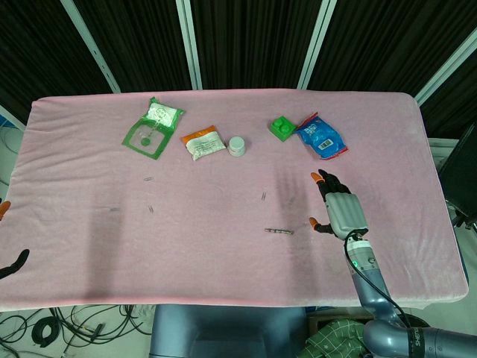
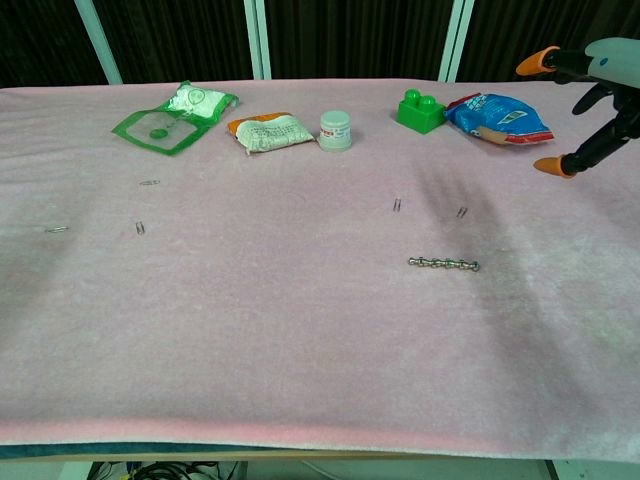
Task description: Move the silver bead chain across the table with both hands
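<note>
The right hand's fingers (image 1: 325,179) were spread apart and held nothing, their orange tips pointing toward the far edge of the table, the thumb jutting out toward the table's middle. The right hand (image 1: 341,209) hovered over the pink-covered table (image 1: 89,246) in its right half, nearer the front edge than the back; in the chest view the same hand (image 2: 590,100) showed at the upper right with its fingers wide. Its arm (image 1: 373,287) ran back over the front edge near the right front corner.

The silver bead chain (image 1: 279,231) lay straight and flat on the cloth, just beside the right hand on the side toward the table's middle and apart from the thumb tip, roughly parallel to the front edge (image 2: 443,264).

Of the left hand (image 1: 9,257) only dark fingertips and one orange tip showed at the left edge of the head view, off the table's left front corner; I could not tell how its fingers were set.

Along the back edge sat a green packet (image 1: 153,128), an orange-and-white pouch (image 1: 203,142), a small white jar (image 1: 236,146), a green block (image 1: 282,128) and a blue snack bag (image 1: 320,135). A few small paper clips (image 2: 397,205) lay scattered mid-table.
</note>
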{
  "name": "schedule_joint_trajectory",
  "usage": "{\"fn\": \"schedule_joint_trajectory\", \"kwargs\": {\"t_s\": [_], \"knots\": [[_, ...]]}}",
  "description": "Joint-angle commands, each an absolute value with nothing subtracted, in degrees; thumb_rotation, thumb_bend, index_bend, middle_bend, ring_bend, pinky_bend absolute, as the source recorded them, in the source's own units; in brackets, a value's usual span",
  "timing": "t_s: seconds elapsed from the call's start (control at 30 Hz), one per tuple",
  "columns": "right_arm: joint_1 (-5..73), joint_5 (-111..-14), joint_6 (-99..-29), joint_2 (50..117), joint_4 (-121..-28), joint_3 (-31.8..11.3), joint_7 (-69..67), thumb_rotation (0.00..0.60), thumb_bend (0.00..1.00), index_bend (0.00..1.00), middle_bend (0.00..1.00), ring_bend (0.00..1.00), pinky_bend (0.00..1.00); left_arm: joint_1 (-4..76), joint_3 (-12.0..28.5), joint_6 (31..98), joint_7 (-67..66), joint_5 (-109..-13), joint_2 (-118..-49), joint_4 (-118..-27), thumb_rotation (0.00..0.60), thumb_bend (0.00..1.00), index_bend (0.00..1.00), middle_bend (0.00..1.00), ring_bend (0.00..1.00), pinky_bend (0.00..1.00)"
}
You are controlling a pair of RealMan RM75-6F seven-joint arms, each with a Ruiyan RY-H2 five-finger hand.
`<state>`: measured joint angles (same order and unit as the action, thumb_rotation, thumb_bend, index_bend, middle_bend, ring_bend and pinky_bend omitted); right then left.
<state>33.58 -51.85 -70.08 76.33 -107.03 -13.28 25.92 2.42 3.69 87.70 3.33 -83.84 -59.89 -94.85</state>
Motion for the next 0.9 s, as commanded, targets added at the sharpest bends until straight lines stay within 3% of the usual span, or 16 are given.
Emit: {"fn": "schedule_joint_trajectory", "kwargs": {"t_s": [0.03, 0.9], "knots": [[33.4, -51.9, -70.2, 76.2, -107.2, -13.1, 26.0, 0.6, 0.2, 0.04, 0.0, 0.04, 0.18, 2.4, 3.7, 87.6, 3.2, -83.7, -59.9, -94.8, 0.6, 0.26, 0.05, 0.02, 0.0, 0.0], [36.0, -46.8, -69.0, 81.3, -105.1, -12.5, 29.7, 0.6, 0.2, 0.06, 0.0, 0.04, 0.18, 2.5, 3.7, 87.3, 3.5, -83.7, -59.9, -94.8, 0.6, 0.26, 0.05, 0.02, 0.0, 0.0]]}}
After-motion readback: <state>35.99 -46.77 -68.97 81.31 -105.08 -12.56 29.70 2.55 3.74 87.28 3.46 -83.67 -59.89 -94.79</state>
